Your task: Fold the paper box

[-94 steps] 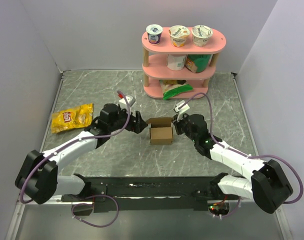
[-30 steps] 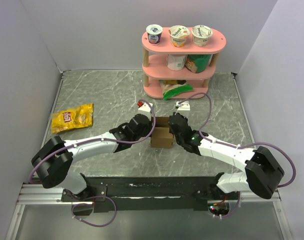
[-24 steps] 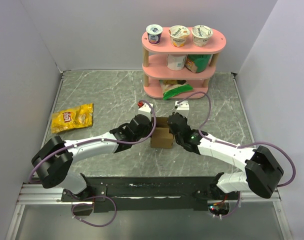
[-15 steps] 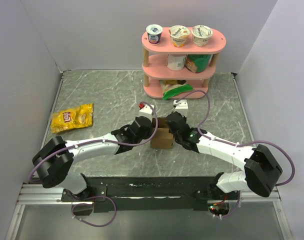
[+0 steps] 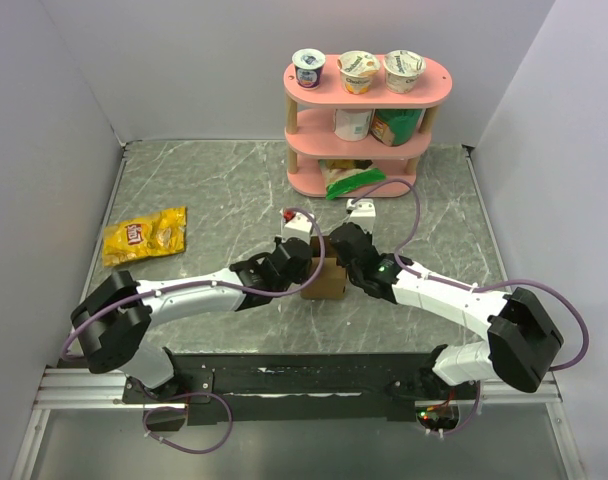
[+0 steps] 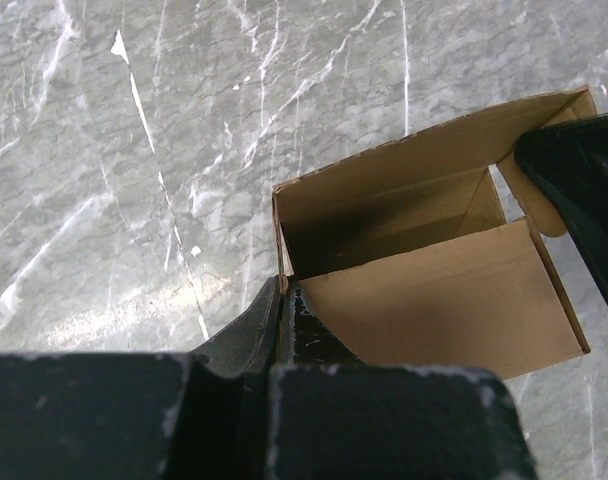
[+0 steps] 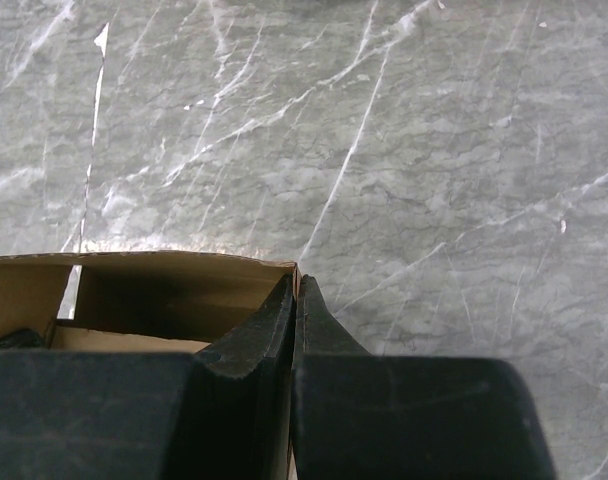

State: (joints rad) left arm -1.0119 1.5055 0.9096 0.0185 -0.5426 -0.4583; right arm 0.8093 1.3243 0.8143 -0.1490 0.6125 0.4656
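The paper box (image 5: pixel 325 281) is a small brown cardboard box standing open-topped on the marble table between the two arms. In the left wrist view the box (image 6: pixel 434 290) shows its hollow inside and a front flap, and my left gripper (image 6: pixel 282 288) is shut on its left wall. My right gripper (image 7: pixel 296 282) is shut on the box's (image 7: pixel 174 290) right wall at a top corner. From above, the left gripper (image 5: pixel 302 264) and the right gripper (image 5: pixel 341 257) flank the box and hide much of its top.
A yellow snack bag (image 5: pixel 144 236) lies at the far left of the table. A pink three-tier shelf (image 5: pixel 367 112) with yogurt cups and packets stands at the back, with a green packet (image 5: pixel 352 180) on its lowest tier. White walls enclose the table.
Three seconds ago only the right gripper was shut on the box; now each pinches a side wall. Over the last second the left wrist edged right and the box shifted slightly nearer.
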